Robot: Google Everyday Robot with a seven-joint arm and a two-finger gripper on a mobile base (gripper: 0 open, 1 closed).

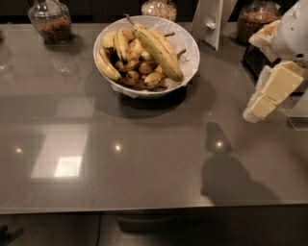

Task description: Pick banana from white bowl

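Observation:
The banana (159, 48), long and greenish-yellow with brown speckles, lies diagonally on top of several smaller yellow bananas in the white bowl (188, 57). The bowl stands on the grey countertop at the back centre. My gripper (256, 111), white with cream pads, hangs at the right edge of the view. It is above the counter, to the right of the bowl and nearer than it, apart from it, and holds nothing that I can see.
Glass jars stand at the back left (49, 21), behind the bowl (161, 7) and at the back right (257, 19). A white stand (211, 21) is right of the bowl, a dark rack (250, 62) behind my gripper. The counter's front edge (144, 209) runs along the bottom.

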